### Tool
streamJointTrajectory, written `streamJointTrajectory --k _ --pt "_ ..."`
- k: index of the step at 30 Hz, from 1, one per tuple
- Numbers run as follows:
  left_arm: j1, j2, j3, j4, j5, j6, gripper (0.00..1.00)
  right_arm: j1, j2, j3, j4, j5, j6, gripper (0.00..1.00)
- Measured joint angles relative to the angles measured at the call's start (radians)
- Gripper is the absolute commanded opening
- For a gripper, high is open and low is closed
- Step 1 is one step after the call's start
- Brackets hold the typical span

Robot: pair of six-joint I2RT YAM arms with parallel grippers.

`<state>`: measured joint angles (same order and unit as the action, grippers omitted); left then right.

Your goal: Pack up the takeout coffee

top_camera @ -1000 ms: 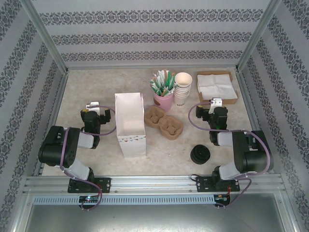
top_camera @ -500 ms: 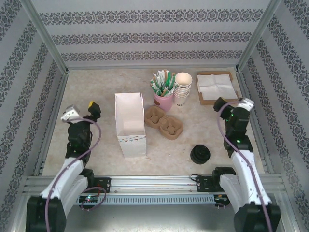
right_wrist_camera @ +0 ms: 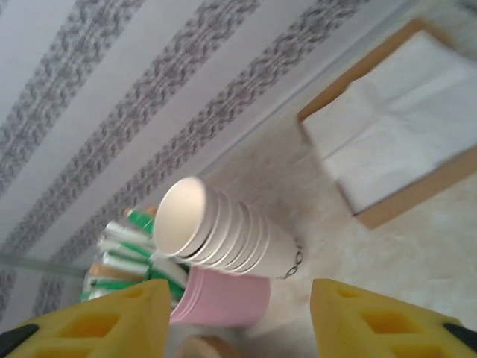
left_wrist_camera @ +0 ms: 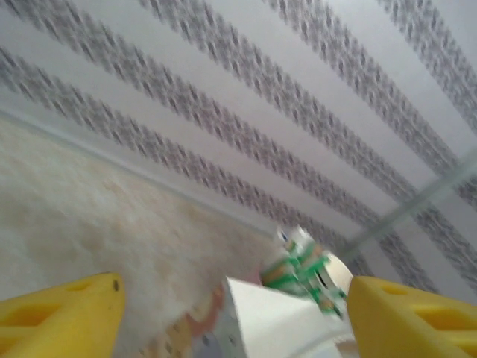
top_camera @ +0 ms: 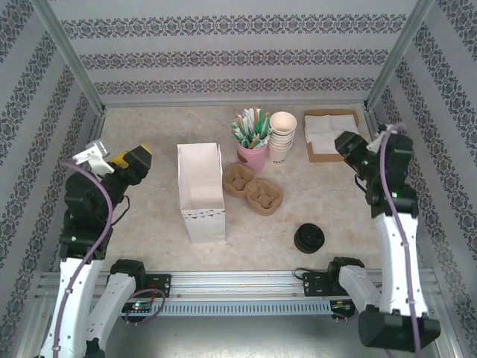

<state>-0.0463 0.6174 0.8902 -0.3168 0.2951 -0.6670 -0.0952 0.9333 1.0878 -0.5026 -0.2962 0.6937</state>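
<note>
Well, from above, the goods sit across the middle of the desk, presumably so either arm can reach them. A white paper bag stands upright and open-topped on the left, ready to be filled, with a pulp cup carrier just beside it. Behind are a stack of paper cups and a pink cup of stirrers, with a tray of napkins at the far right and black lids nearer the arms. The left gripper and right gripper are raised at either side, well apart from everything. In the left wrist view, yellow fingers stand wide apart with nothing between them, facing the bag's rim. In the right wrist view, the fingers are likewise parted and empty, facing the cups, which I judge the likely first pick. The desk is pale and speckled, and striped patterned walls enclose it on three sides.
</note>
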Motion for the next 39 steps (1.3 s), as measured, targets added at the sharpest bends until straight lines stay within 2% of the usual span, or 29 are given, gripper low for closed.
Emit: streamJointTrajectory --k 4,12,16,25,39 --pt "-0.006 0.030 0.024 -0.135 0.109 0.000 0.68 0.157 0.139 0.119 -0.042 0.024 -0.021 0.40" --pt "-0.007 -0.055 0.023 -0.245 0.183 0.005 0.68 0.299 0.410 0.270 -0.064 0.115 -0.021 0.35" --pt "-0.007 -0.054 0.014 -0.270 0.202 0.005 0.69 0.314 0.523 0.333 -0.082 0.165 -0.020 0.35" --pt "-0.007 -0.093 -0.024 -0.275 0.211 0.004 0.69 0.314 0.640 0.404 -0.092 0.263 -0.019 0.35" --pt "-0.007 -0.099 -0.055 -0.274 0.219 0.002 0.69 0.314 0.706 0.426 -0.089 0.300 -0.011 0.25"
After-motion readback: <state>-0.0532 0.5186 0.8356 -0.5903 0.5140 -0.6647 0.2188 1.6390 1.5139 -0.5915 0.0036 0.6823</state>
